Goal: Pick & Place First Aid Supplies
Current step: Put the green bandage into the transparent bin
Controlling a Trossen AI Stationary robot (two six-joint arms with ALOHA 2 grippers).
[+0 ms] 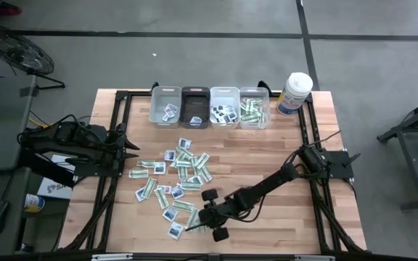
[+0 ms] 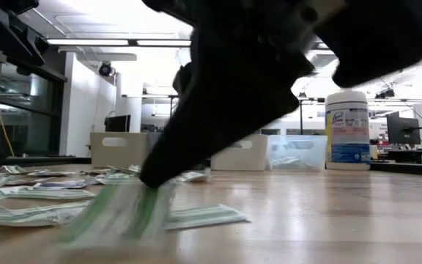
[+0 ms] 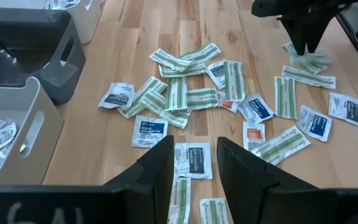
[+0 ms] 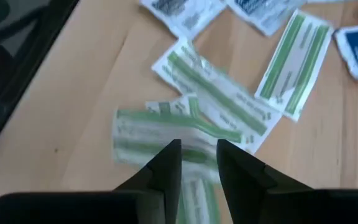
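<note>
At the near edge of the tabletop point(image 1: 267, 156), the right hand point(image 1: 197, 218) reaches down over the front of the scattered packets, its two fingers point(image 4: 166, 163) partly apart over a green-and-white strip point(image 4: 160, 134); in the low view the strip point(image 2: 123, 213) shows blurred beneath the fingertips. Mid-tabletop, the first aid supplies point(image 1: 178, 176) lie loose, narrow green strips mixed with squarish white packets. At the tabletop's left side waits the left hand point(image 1: 125, 147), fingers partly apart and holding nothing. Along the far edge stand four small bins point(image 1: 209, 107), each holding some packets, and beside them a white canister point(image 1: 295, 92).
</note>
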